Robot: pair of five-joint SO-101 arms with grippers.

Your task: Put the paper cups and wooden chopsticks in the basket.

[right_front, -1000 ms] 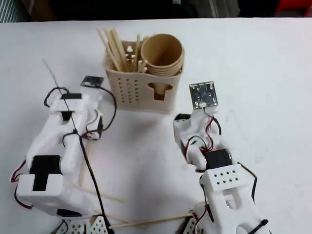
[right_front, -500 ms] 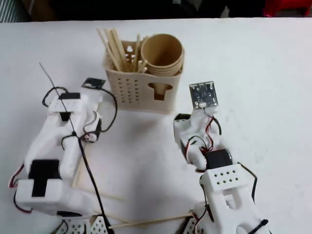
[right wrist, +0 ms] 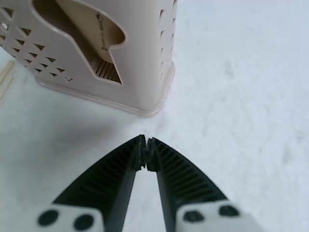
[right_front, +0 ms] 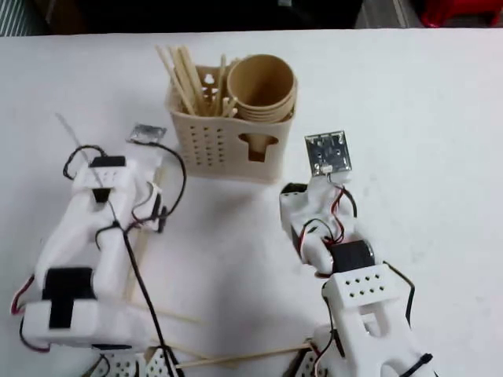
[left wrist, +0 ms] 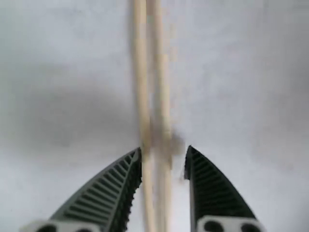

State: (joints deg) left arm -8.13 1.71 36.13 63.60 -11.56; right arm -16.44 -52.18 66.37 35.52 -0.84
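The cream basket [right_front: 228, 149] stands at the table's back middle with stacked paper cups [right_front: 263, 82] and several wooden chopsticks [right_front: 185, 75] in it. Left of the basket, two wooden chopsticks [right_front: 145, 228] lie side by side and run toward the front. My left gripper [left wrist: 162, 154] has its jaws close around this pair [left wrist: 140, 72], and one finger touches a stick. In the high view the left gripper [right_front: 152, 206] sits low over them. My right gripper [right wrist: 145, 145] is shut on nothing, just in front of the basket's [right wrist: 145, 63] right corner, and shows in the high view [right_front: 292, 192] too.
More loose chopsticks [right_front: 236, 357] lie near the front edge between the two arm bases, another [right_front: 169, 316] beside the left arm. A black cable [right_front: 134, 267] runs over the left arm. The white table [right_front: 424, 118] is bare at the right.
The left arm has drawn back toward the front left, and more of the chopstick pair shows ahead of its gripper. The right arm has kept still.
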